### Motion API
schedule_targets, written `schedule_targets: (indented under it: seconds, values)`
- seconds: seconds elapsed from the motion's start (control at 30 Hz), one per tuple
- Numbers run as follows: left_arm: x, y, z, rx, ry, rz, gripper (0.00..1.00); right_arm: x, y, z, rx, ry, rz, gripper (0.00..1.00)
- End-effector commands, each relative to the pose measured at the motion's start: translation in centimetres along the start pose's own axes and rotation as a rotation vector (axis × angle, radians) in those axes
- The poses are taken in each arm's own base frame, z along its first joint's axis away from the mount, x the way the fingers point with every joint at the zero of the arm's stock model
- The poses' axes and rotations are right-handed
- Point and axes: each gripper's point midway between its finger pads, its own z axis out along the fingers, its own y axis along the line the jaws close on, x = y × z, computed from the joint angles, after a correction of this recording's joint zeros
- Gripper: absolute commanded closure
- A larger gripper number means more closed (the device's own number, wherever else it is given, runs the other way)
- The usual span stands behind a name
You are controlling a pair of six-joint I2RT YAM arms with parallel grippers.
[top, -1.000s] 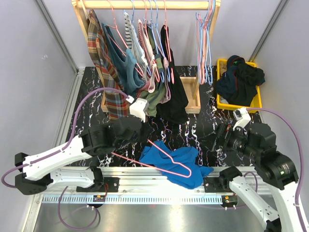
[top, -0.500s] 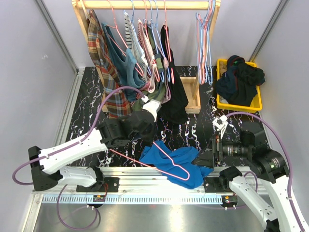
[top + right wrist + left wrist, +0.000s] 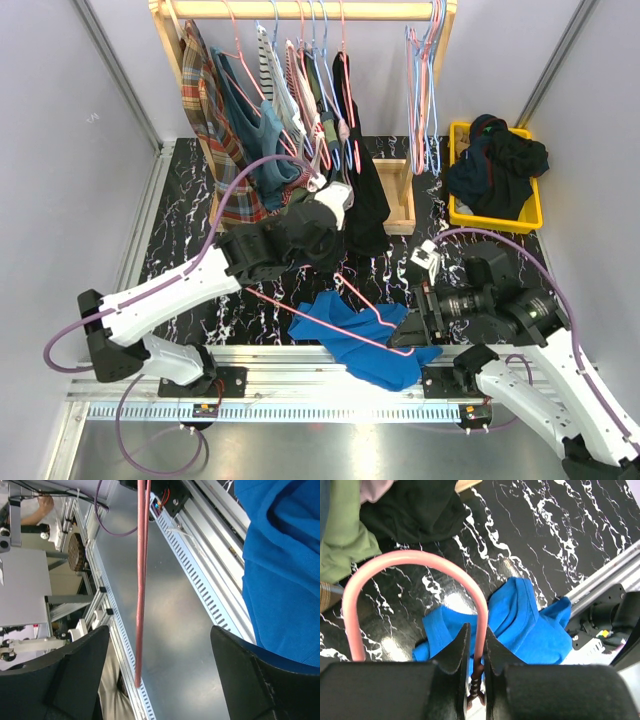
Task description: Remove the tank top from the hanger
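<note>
Tank top (image 3: 365, 338) down on the table (image 3: 180, 200), near middle, its near edge over the rail (image 3: 280, 362). Hanger (image 3: 415, 556) slants across it, hook at the far side, pinched in the left gripper (image 3: 475, 645). Right gripper (image 3: 159, 630) just right of it. Rack (image 3: 300, 10) behind, garments hanging; bin (image 3: 455, 215) to its right, clothes piled inside.

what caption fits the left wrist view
Left gripper shut on the neck of the pink hanger, blue tank top below
</note>
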Motion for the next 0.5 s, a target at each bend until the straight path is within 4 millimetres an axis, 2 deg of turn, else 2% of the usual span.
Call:
schedule_targets:
  seconds: [0.0,0.17,0.2,0.27,0.3,0.47]
  values:
    - [-3.0,-0.5,0.0,-0.019,-0.064,0.024,1.00,-1.0,0.7,0.2,-0.010,-0.003,-0.076,0.12]
    - [-3.6,-0.4,0.9,-0.046,-0.069,0.038,1.00,-0.5,0.2,1.0,0.005,0.050,-0.065,0.27]
    - [-3.5,-0.4,1.1,-0.050,-0.066,0.041,1.00,-0.6,0.2,1.0,0.005,0.051,-0.068,0.36]
    - [-3.4,-0.3,1.4,-0.057,-0.062,0.047,1.00,-0.6,0.3,1.0,0.006,0.049,-0.071,0.44]
    - [-3.2,-0.2,1.4,-0.063,-0.057,0.047,1.00,-0.6,0.3,1.0,0.005,0.051,-0.072,0.53]
    - [-3.5,0.3,1.3,-0.075,-0.090,0.039,1.00,-0.1,0.1,1.3,-0.003,0.075,-0.047,0.56]
